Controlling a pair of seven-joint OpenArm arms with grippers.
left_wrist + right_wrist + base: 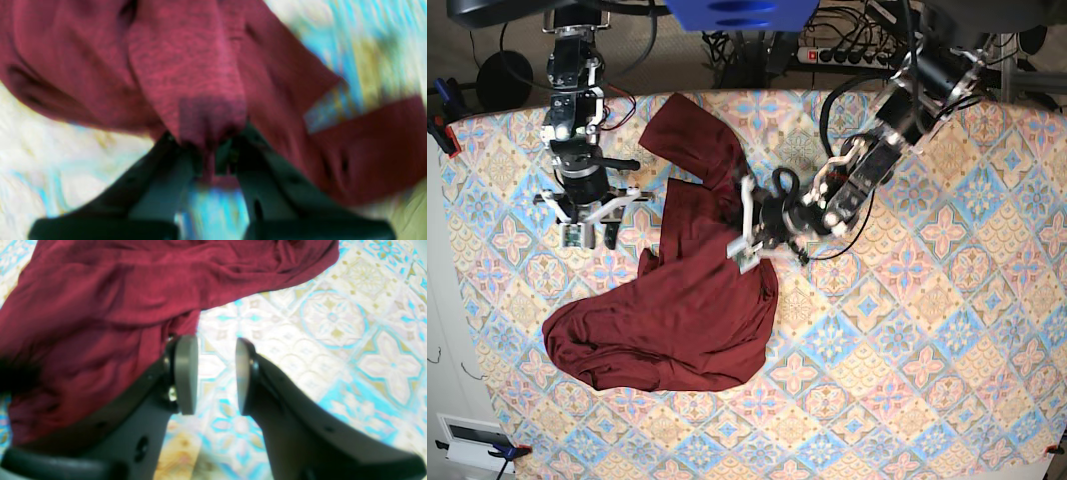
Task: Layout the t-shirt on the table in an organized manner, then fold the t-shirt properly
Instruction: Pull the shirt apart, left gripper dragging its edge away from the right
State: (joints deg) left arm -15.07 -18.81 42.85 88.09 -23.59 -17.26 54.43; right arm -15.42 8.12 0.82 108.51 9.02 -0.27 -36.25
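Base view first: we've got one t-shirt (677,320), a plain dark maroon thing with no print, lying crumpled on the table (927,380), left of the frame's center. The bulk of it is bunched into a wide lump toward the lower left, and a narrower stretch runs up toward the top middle, where it ends in a folded flap. Lots of soft wrinkles, nothing flat or squared up. The table is covered in that pastel diamond tile cloth with floral bits. Counting things up, we see one shirt, one table and two arms. The left gripper (749,238) sits right at the shirt's right-hand edge near the middle of the frame, and in the left wrist view, blurry as it is, the left gripper (213,151) has its jaws pressed together on a pinch of maroon fabric (186,66), with cloth draping away toward the top of the frame. The right gripper (590,232) is over at the upper left, just beside the shirt's left edge. In the right wrist view the right gripper (216,373) has its jaws spread with only tablecloth (333,340) showing between the pads (186,373), and the shirt (100,306) fills the upper left, running behind the left-hand finger.
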